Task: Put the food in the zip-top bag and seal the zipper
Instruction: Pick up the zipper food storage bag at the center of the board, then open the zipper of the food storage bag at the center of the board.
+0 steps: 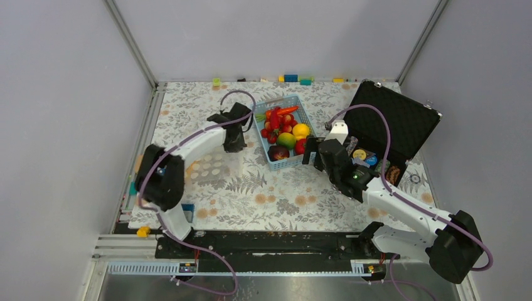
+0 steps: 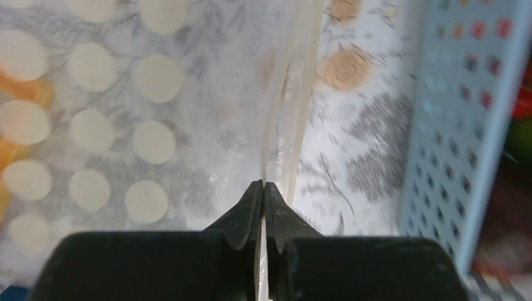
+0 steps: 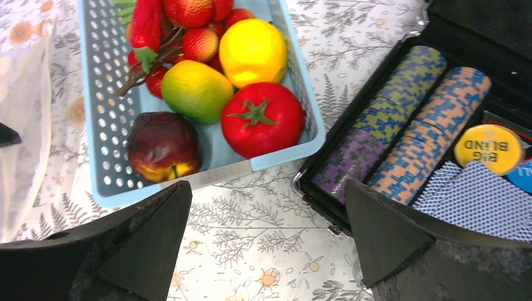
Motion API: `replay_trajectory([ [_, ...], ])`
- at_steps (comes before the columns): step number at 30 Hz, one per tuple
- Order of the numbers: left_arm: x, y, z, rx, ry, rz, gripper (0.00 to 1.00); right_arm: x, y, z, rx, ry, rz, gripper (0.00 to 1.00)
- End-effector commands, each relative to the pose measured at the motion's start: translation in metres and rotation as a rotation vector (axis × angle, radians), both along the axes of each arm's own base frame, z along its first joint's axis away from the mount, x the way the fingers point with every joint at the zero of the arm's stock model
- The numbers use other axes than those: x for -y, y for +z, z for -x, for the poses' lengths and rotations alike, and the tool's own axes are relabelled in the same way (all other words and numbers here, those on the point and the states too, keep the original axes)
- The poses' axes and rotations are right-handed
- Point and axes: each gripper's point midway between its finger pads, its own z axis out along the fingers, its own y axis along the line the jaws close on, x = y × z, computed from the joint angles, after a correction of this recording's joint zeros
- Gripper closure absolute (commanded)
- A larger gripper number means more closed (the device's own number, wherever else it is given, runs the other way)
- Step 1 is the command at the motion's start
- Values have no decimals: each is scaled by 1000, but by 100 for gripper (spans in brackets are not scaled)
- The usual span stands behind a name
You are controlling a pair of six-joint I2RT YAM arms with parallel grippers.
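The food lies in a light-blue basket (image 1: 305, 116): a red tomato (image 3: 262, 119), a yellow lemon (image 3: 253, 50), a green fruit (image 3: 196, 89), a dark apple (image 3: 164, 145) and strawberries (image 3: 199, 42). The zip-top bag (image 1: 216, 166), clear with white dots, lies left of the basket. My left gripper (image 1: 235, 137) is shut on the bag's upper edge, and its whitish zipper strip (image 2: 292, 94) runs up from between the fingertips (image 2: 251, 200). My right gripper (image 3: 268, 188) hangs open over the tablecloth just in front of the basket's near wall, holding nothing.
An open black case (image 1: 392, 122) with poker chip stacks (image 3: 401, 119) and cards stands right of the basket, close to my right gripper. Small coloured blocks (image 1: 292, 78) line the back edge of the table. The basket's slotted wall (image 2: 464, 125) is just right of my left gripper.
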Motion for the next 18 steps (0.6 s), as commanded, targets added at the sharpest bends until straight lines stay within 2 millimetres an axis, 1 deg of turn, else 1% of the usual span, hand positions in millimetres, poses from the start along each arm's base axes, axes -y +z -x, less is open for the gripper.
replay_trajectory([
  [1, 14, 69, 16, 169, -66, 163, 100, -23, 12, -1, 11, 84, -87, 0],
  [3, 17, 82, 30, 194, -92, 206, 100, -33, 13, 1, -4, 131, -110, 0],
  [6, 25, 96, 50, 210, -136, 274, 100, -55, 28, 1, 10, 205, -200, 0],
  [9, 33, 106, 65, 219, -175, 326, 100, -83, 43, 5, -9, 320, -278, 0],
  [12, 35, 120, 74, 256, -191, 353, 100, -110, 60, 10, -32, 421, -360, 0],
  [15, 36, 131, 78, 285, -197, 370, 100, -135, 77, 13, -27, 500, -447, 0],
  [16, 36, 134, 79, 295, -197, 372, 100, -141, 79, 13, -31, 512, -461, 0],
  [18, 35, 138, 81, 311, -192, 376, 100, -151, 72, 8, -69, 488, -451, 0],
])
